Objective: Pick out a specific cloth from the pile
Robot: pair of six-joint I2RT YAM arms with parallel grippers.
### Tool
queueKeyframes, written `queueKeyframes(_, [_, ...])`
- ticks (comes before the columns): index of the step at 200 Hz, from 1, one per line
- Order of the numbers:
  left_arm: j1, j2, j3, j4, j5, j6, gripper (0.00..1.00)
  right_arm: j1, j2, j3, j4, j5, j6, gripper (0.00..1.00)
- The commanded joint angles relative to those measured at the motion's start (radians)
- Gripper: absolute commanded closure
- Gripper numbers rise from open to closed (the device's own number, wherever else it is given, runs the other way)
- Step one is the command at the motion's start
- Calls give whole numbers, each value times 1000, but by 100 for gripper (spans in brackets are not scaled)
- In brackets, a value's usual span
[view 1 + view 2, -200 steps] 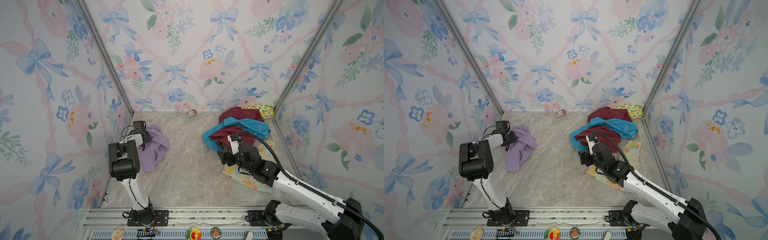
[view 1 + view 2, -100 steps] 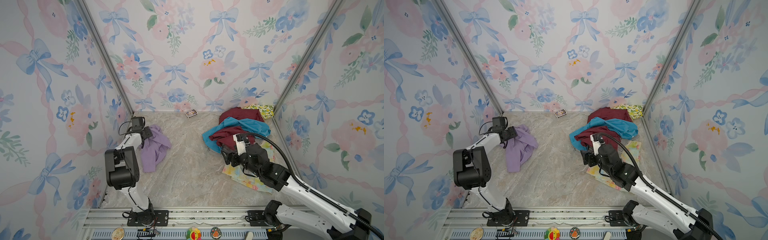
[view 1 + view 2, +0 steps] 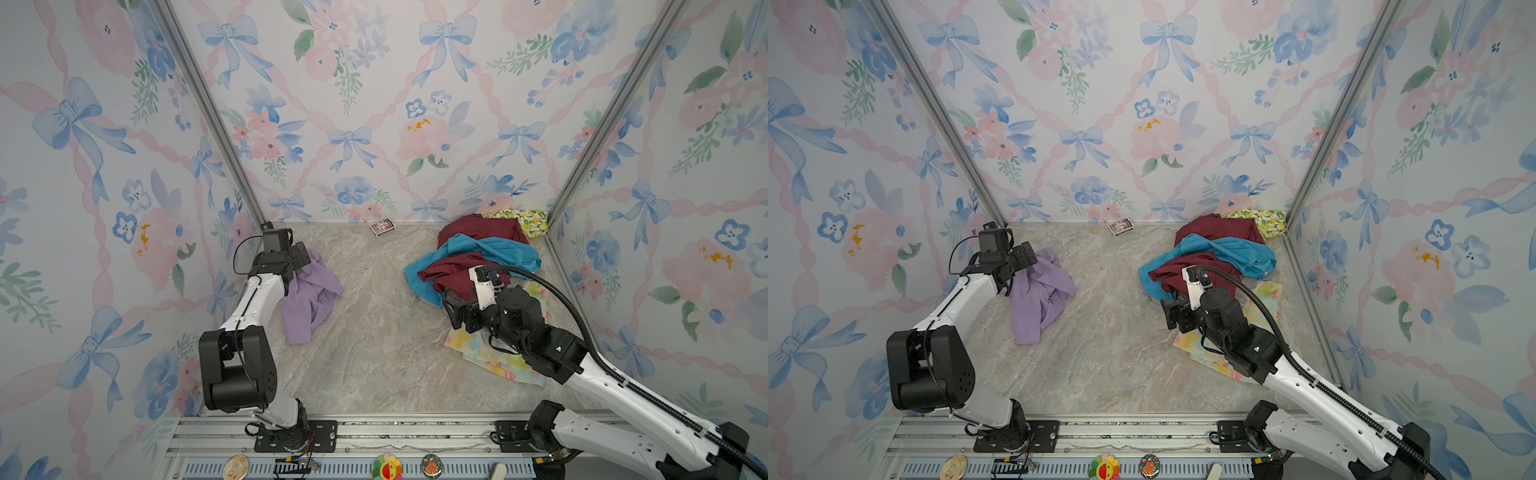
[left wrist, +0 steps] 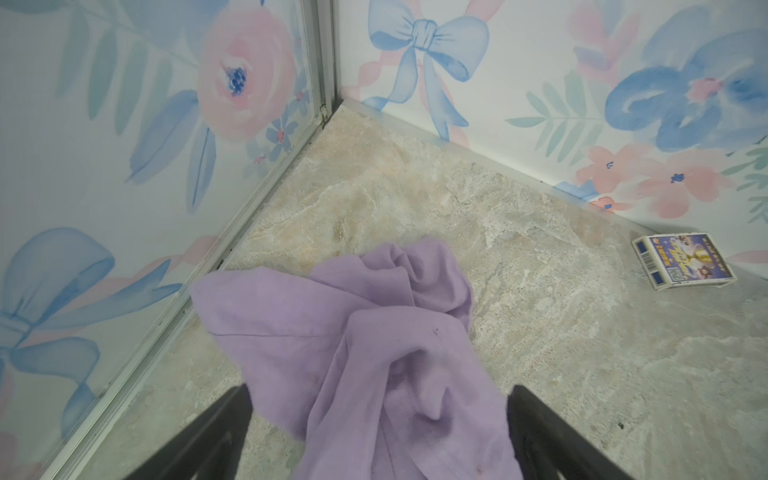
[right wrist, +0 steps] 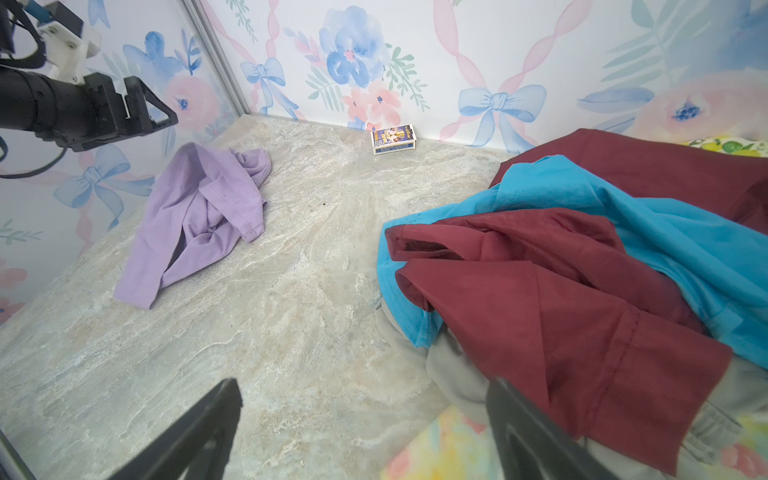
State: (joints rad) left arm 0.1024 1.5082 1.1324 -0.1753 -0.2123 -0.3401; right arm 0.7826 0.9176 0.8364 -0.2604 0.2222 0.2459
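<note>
Lilac cloth [image 3: 309, 299] lies alone on table [image 3: 374, 353], well apart from pile [image 3: 473, 257], which is still mixed. Left gripper [image 4: 378, 392] spread over it, empty; right gripper [image 5: 363, 386] spread beside pile.

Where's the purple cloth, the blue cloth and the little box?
purple cloth [image 3: 309, 299], in a top view, crumpled middle.
blue cloth [image 3: 498, 249], in a top view, upper fold.
little box [image 5: 394, 139], right wrist view, printed face.

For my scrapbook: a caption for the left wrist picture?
Open left gripper over the crumpled lilac cloth, small box by the wall.
</note>
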Motion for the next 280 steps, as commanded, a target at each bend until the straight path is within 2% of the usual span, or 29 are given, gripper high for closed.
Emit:
queueKeyframes(1, [-23,-128,-79,78,-11,6,2,9,-26,51,-40,8,-53,0])
queueKeyframes(32, [-61,-360,-313,334,46,25,2,4,-61,57,-70,91,-120,3])
queueKeyframes(53, [-64,-487,-505,521,92,32,2,-43,-105,24,-44,112,-151,3])
queueKeyframes(74, [-64,-525,-618,605,104,32,2,-117,-152,-33,0,137,-184,3])
queueKeyframes(95, [-64,-533,-754,770,97,28,2,-222,-195,-134,100,155,-214,3])
queueKeyframes(109, [-65,-508,-822,868,91,41,2,-318,-209,-201,182,152,-197,3])
queueKeyframes(128, [-68,-426,-845,914,119,99,2,-425,-194,-313,347,132,-186,3])
queueKeyframes(147, [-73,-346,-866,991,101,125,2,-522,-115,-408,517,113,-178,3])
queueKeyframes(169, [-75,-259,-892,1112,133,159,2,-606,-6,-451,620,97,-171,3])
queueKeyframes(218, [-125,-80,-886,1296,131,219,2,-683,246,-541,997,62,-214,3])
queueKeyframes(234, [-145,-22,-915,1403,138,249,2,-688,337,-564,1116,66,-227,3])
queueKeyframes(252, [-180,42,-939,1514,98,281,2,-697,460,-580,1263,75,-231,3])
queueKeyframes(280, [-185,47,-941,1523,84,282,2,-695,638,-566,1404,45,-240,3])
